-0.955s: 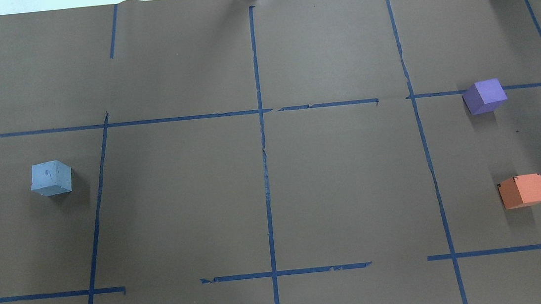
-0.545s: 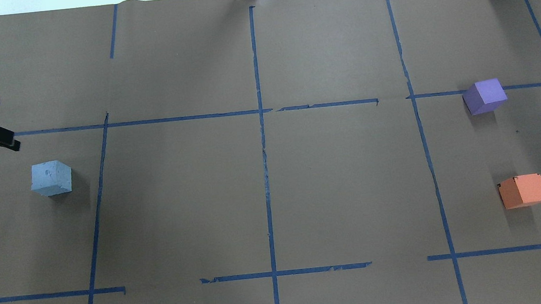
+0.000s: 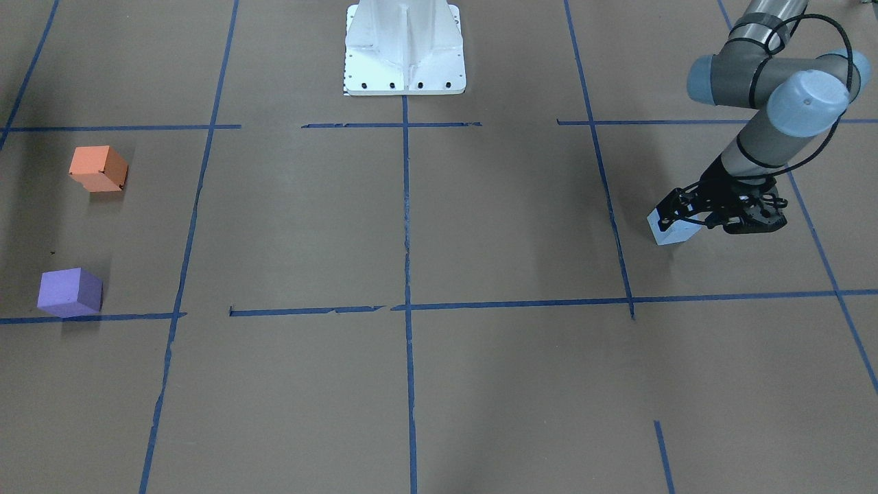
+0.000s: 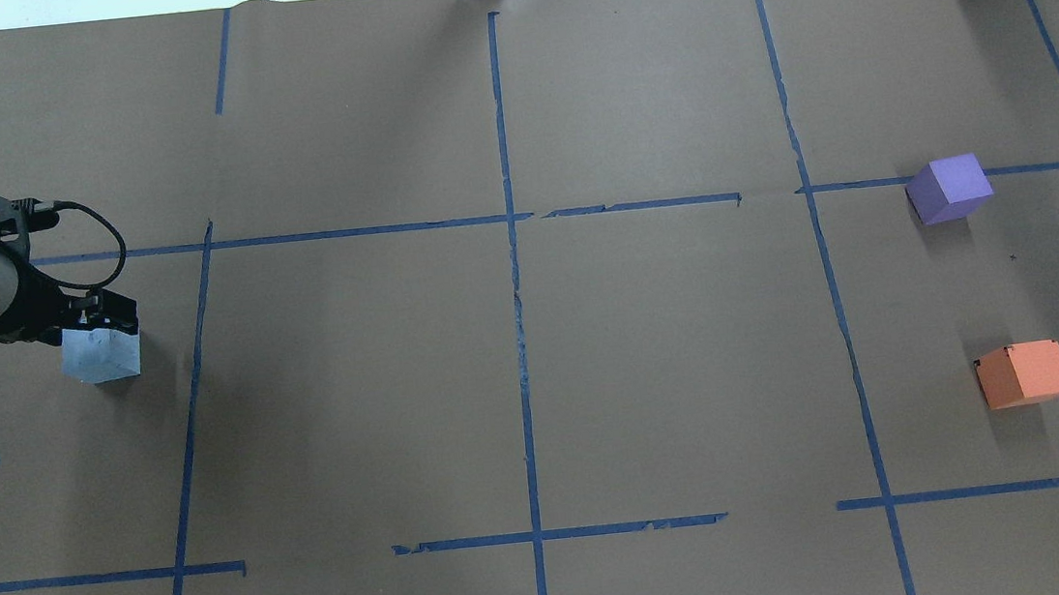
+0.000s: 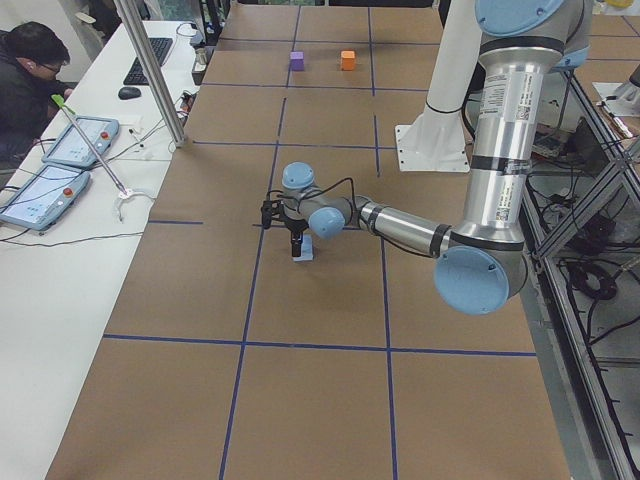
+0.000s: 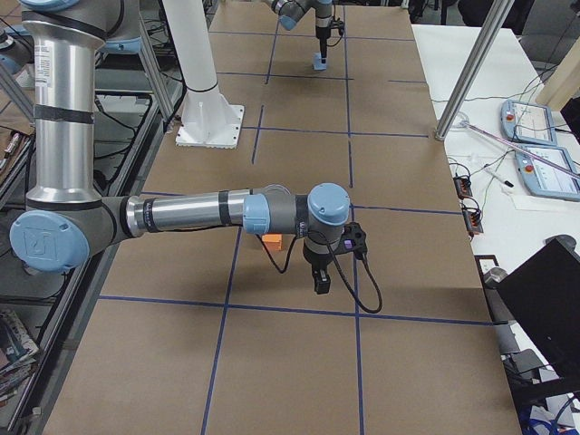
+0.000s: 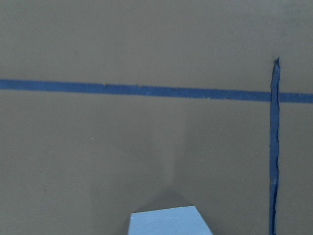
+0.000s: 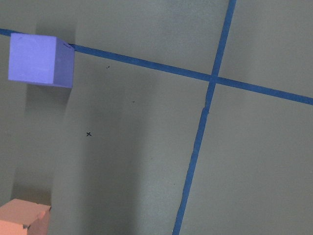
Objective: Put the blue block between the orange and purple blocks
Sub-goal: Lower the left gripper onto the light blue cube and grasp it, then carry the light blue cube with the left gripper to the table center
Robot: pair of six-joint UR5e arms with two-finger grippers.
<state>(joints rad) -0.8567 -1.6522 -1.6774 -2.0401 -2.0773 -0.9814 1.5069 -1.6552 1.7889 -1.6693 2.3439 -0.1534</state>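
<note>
The light blue block (image 4: 103, 358) sits on the brown paper at the table's left, but at the right in the front view (image 3: 667, 233). My left gripper (image 4: 102, 319) hangs right over its top, with the jaws looking open and astride it. The left wrist view shows only the block's top (image 7: 168, 223) at the bottom edge. The purple block (image 4: 949, 187) and the orange block (image 4: 1026, 373) stand far right, with a gap between them. My right gripper (image 6: 321, 285) shows only in the exterior right view, above the paper near the orange block (image 6: 272, 241); I cannot tell its state.
Blue tape lines (image 4: 514, 289) divide the brown paper into squares. The white robot base (image 3: 405, 48) stands at the table's middle edge. An operator (image 5: 25, 75) sits at a side table with tablets beyond the far edge.
My left arm has come in from the left edge and its gripper has moved right and down onto the blue block. The blocks have not moved.
</note>
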